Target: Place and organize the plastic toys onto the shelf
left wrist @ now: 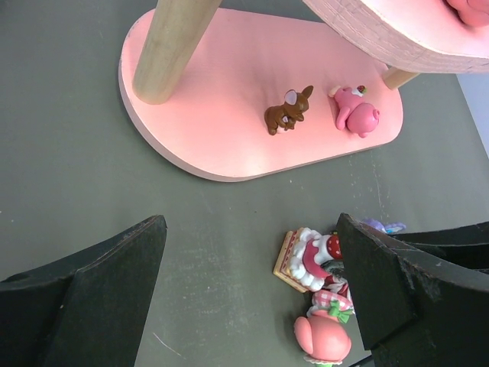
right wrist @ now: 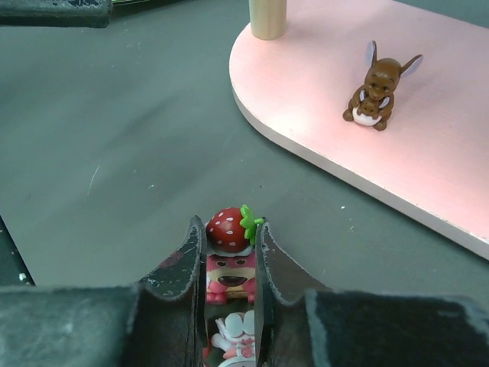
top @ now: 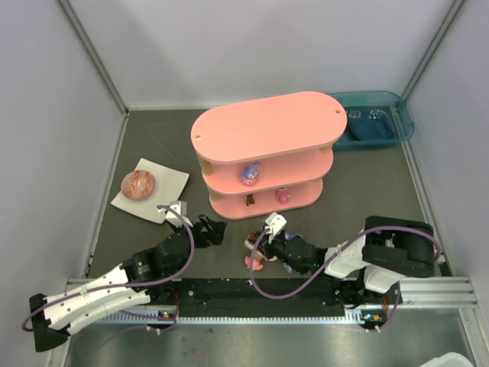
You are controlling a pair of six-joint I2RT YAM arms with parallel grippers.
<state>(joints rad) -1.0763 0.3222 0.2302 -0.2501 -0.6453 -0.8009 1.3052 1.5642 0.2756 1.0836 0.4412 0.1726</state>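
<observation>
The pink three-tier shelf (top: 267, 126) stands mid-table. A purple toy (top: 249, 174) sits on its middle tier. On the bottom tier are a brown bunny (left wrist: 289, 111) (right wrist: 380, 90) and a pink toy (left wrist: 356, 113). My right gripper (right wrist: 229, 233) (top: 258, 246) is low in front of the shelf, shut on a pink bear toy with a strawberry hat (right wrist: 229, 260). A white toy shows deeper between the same fingers. A round pink toy (left wrist: 324, 336) (top: 256, 262) lies on the table beside it. My left gripper (left wrist: 252, 237) (top: 216, 232) hovers open just to its left, holding nothing.
A white square plate (top: 172, 183) holding a speckled brown-red ball (top: 139, 184) lies at the left. A teal bin (top: 378, 122) sits at the back right, behind the shelf. Grey walls close off the table on three sides.
</observation>
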